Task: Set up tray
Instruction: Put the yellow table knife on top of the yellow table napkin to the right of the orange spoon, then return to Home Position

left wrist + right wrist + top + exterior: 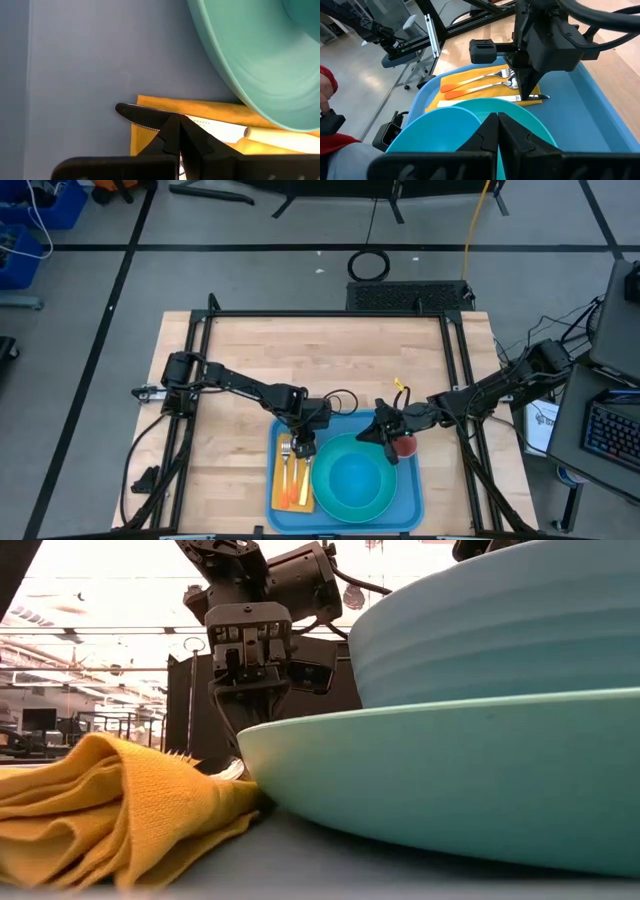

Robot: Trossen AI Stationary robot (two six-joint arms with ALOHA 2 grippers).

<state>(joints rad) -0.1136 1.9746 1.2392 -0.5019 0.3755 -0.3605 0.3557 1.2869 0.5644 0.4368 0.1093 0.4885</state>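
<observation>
The blue tray (410, 492) lies at the table's near middle. On it stand a turquoise plate (450, 780) with a blue bowl (500, 620) in it. Left of the plate lies a yellow napkin (465, 82) with two orange-handled forks (480, 82) and a knife (137, 116). My left gripper (526, 95) is shut, its tips down at the knife's blade. My right gripper (497, 119) is shut and hovers at the bowl's far right rim; I cannot tell whether it touches the rim. My left gripper has its shut fingertips (170, 125) on the knife's blade (150, 119), a little back from the blade's point. The fingers come from above, slanting down from the table's far left. The knife lies flat on the napkin. Whether the blade is pinched or only pressed, I cannot tell.
A red round thing (404, 445) sits on the tray's far right part, beside my right gripper. The plate's rim (225, 85) lies close beside the knife. Bare wooden table (230, 480) stretches left of the tray and toward the far edge.
</observation>
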